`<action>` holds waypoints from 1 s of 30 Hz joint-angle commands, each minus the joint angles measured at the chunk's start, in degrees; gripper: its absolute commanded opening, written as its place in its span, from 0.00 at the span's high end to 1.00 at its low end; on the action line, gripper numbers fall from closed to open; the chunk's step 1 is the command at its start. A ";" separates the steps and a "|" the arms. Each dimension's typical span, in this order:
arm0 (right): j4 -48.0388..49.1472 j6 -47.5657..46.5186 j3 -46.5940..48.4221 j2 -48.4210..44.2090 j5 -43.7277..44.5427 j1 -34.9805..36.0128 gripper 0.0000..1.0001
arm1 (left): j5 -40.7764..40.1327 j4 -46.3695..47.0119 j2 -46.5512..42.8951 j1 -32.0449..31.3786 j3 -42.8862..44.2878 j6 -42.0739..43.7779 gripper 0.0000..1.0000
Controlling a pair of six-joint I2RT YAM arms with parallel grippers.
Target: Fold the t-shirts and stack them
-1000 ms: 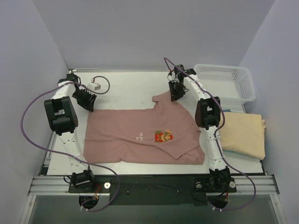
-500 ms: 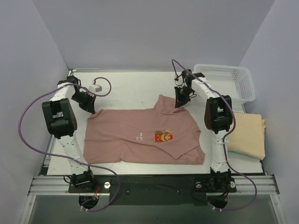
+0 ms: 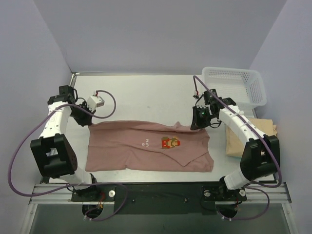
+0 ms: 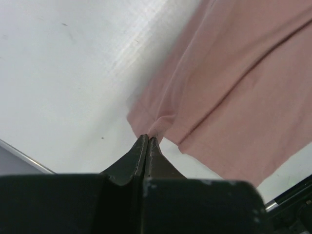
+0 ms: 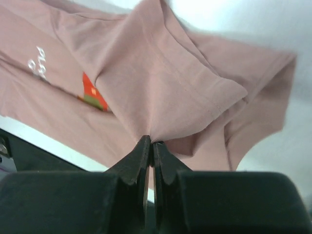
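My left hand [image 4: 147, 139] is pinched tight on the far-left corner of the dusty pink-brown t-shirt [image 3: 146, 152], its two fingers pressed together with only a nip of hem between them, low over the white surface [image 3: 146, 95]. My right hand [image 5: 149, 141] is likewise closed to a sliver, gripping a bunch of the same shirt at its far-right side. The cloth gathers into a peak at my fingertips and drapes away in folds beneath, one layer lying over another. Between my two hands the shirt's far edge runs in a fairly straight line across the surface. The rest of it lies spread flat toward my bases, its small pixel-figure print [image 3: 170, 142] facing up just left of my right hand. Off to my right, partly behind that arm, the pale tan-yellow t-shirt [image 3: 235, 145] lies folded near the surface's edge, close to the pink one but apart from it. Behind it, in the far-right corner, sits a white mesh basket [image 3: 229, 70]
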 commanded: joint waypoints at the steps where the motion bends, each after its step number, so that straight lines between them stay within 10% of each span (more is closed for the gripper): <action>1: -1.39 2.12 -11.45 -7.55 0.69 -0.42 1.00 | -3.72 -2.89 -4.90 0.63 -7.27 5.49 1.00; 15: 1.95 8.19 -22.22 -10.98 6.05 -1.03 1.00 | -10.68 10.20 -5.88 0.80 -13.02 8.41 1.00; 30: 0.36 12.76 -25.81 -9.84 5.10 -0.86 0.96 | -13.12 1.60 -6.85 0.89 -18.02 14.37 0.99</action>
